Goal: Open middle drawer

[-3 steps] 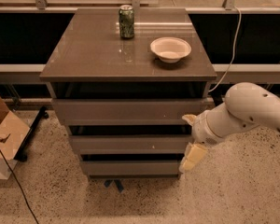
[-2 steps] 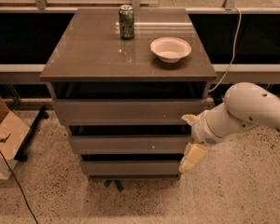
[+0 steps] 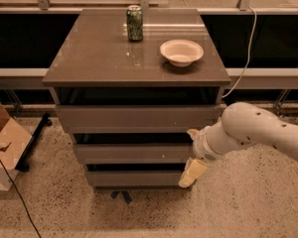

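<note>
At cabinet's [image 3: 97, 58] right edge | gripper [image 3: 188, 155] fingers spread | middle drawer [image 3: 131, 152] right end between them

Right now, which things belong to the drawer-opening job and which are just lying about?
Job: middle drawer; gripper, at the drawer's right end.
Lying about: green can and white bowl on the cabinet top; cardboard box at left.

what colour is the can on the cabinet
Green drink can, shown in the camera view; the gripper is at the right end of the grey-brown middle drawer.
</note>
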Robot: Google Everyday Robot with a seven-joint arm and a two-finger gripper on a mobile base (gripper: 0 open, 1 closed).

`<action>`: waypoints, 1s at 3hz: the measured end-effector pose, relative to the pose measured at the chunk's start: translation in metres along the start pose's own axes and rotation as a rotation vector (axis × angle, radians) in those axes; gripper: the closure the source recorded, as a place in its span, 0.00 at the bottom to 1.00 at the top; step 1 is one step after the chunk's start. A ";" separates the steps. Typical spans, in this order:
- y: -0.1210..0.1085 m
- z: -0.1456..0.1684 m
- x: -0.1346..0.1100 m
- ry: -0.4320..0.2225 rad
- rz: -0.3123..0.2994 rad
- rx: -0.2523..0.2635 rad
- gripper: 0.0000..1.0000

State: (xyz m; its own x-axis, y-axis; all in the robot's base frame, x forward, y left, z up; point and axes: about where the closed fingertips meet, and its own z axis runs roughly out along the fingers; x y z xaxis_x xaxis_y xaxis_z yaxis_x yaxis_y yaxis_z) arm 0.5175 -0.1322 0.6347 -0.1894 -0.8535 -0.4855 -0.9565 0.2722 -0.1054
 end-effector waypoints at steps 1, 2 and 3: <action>-0.014 0.030 0.006 -0.016 0.018 0.015 0.00; -0.025 0.048 0.008 -0.026 0.040 0.044 0.00; -0.023 0.058 0.013 -0.049 0.070 0.058 0.00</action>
State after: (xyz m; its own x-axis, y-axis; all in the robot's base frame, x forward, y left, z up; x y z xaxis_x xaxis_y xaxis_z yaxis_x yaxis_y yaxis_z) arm 0.5502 -0.1237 0.5809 -0.2432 -0.8088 -0.5355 -0.9265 0.3570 -0.1185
